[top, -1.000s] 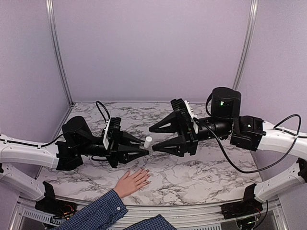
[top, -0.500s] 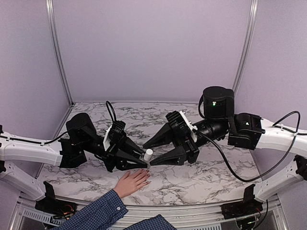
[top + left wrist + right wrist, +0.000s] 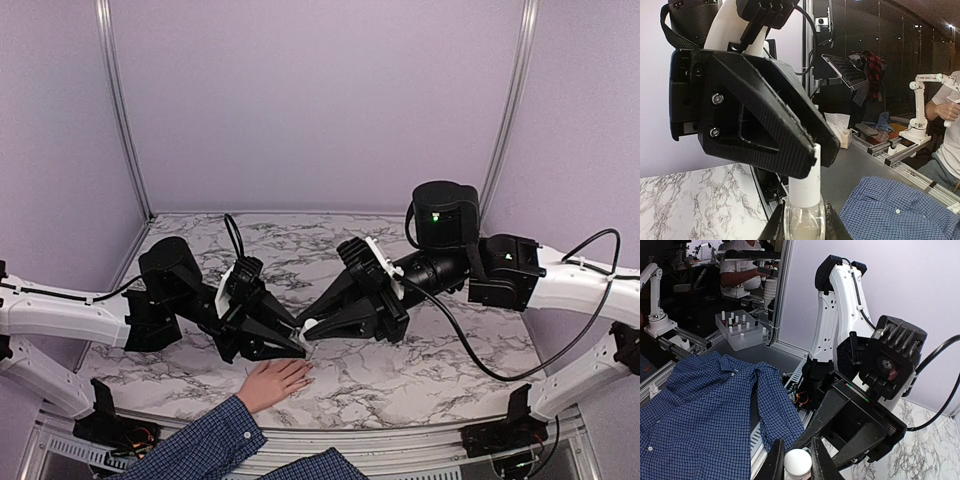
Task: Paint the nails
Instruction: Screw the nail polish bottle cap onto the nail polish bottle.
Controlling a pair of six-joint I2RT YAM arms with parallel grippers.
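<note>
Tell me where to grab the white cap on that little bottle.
Pinch the white cap across its round sides, coming side-on from the right arm's side: the left gripper clamps the bottle by its clear body, leaving only the cap sticking out.

The right gripper (image 3: 312, 326) was wide open — now its jaws have shut on the white cap (image 3: 797, 461). Both arms have shifted, bringing the little bottle (image 3: 802, 222) closer to the hand (image 3: 275, 381).

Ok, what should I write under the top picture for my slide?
Left fingers and right fingers pinch one small bottle near a hand.
</note>
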